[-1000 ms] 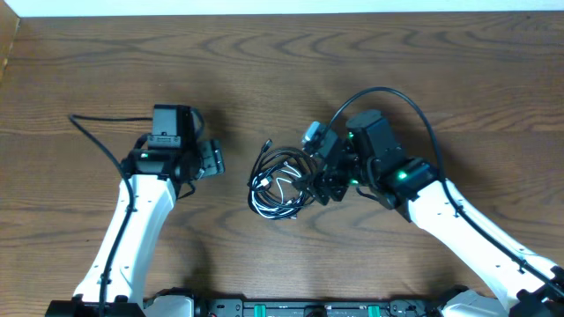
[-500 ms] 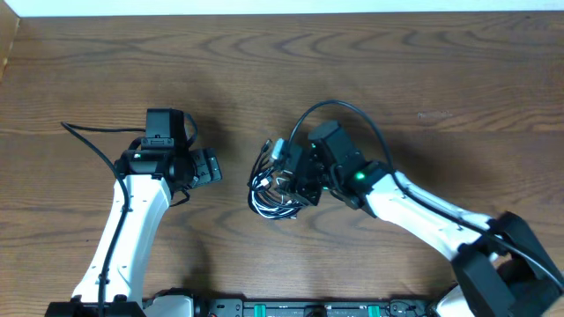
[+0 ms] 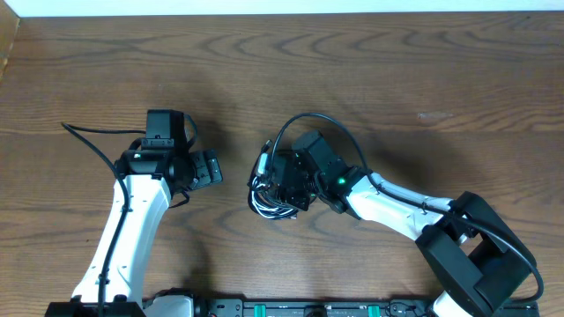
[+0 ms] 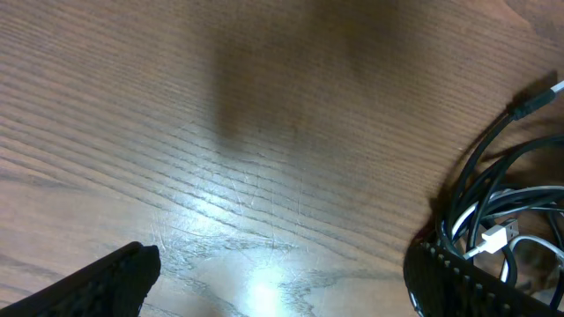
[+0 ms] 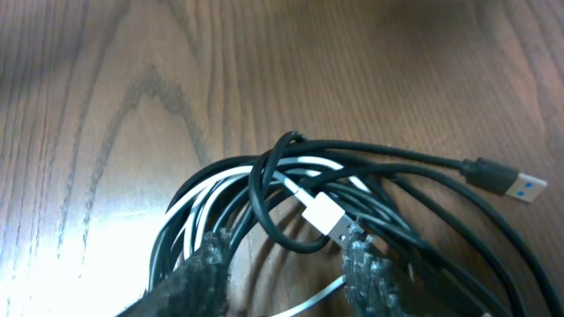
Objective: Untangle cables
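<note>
Right hand (image 5: 282, 269), half-closed, straddles the tangled black and white cables (image 3: 267, 201) at centre frame; whether it grips them is unclear. Left hand (image 3: 208, 167) gapes empty nearby. Open counter (image 3: 423, 70) stretches toward the upper edge.

No legible text, label, brand, number or sign anywhere in these views.
</note>
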`<state>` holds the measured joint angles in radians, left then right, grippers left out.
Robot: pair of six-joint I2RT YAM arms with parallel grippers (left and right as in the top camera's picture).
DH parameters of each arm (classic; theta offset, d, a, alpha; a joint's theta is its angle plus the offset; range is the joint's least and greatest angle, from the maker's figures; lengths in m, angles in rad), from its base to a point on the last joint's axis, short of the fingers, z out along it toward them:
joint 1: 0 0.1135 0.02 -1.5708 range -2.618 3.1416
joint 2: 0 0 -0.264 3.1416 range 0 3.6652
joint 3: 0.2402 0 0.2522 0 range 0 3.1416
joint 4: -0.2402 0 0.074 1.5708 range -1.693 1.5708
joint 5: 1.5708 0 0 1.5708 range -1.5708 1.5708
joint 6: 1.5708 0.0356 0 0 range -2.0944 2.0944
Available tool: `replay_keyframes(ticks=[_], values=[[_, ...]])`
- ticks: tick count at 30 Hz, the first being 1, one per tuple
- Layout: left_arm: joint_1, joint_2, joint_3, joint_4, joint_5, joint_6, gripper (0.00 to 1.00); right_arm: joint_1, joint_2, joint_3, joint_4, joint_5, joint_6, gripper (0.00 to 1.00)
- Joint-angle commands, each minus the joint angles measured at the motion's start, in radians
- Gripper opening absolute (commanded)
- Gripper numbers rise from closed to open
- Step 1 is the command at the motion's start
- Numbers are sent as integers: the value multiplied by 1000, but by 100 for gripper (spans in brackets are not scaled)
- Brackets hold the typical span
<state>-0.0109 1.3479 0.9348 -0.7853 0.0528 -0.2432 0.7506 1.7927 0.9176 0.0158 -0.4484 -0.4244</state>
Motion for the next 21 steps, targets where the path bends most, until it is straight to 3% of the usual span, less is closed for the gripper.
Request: replay_keyframes(ticks=[1, 21], values=[[4, -11, 14, -4, 4, -6, 94, 4, 6, 16, 0, -2, -20, 49], [4, -11, 14, -3, 44, -6, 94, 24, 43, 16, 71, 76, -64, 48]])
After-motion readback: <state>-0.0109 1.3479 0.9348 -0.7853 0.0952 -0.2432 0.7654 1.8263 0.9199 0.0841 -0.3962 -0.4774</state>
